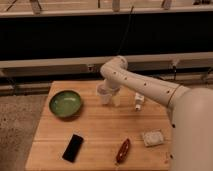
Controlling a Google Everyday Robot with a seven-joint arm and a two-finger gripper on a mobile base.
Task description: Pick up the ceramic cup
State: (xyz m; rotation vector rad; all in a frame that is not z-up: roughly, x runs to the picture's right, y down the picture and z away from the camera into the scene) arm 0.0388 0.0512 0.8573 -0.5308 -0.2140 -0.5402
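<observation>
The ceramic cup (103, 94) is small, whitish and handleless, and stands upright on the wooden table (100, 130) near its far edge. My gripper (111, 98) hangs from the white arm that reaches in from the right. It is down at the cup, with its fingers open on the cup's right side and over its rim. The cup rests on the table and is partly hidden by the gripper.
A green bowl (65, 103) sits left of the cup. A white tube (138, 101) lies to its right. Nearer the front are a black phone (73, 147), a reddish-brown object (123, 150) and a pale square pad (152, 137). A dark wall with rails runs behind the table.
</observation>
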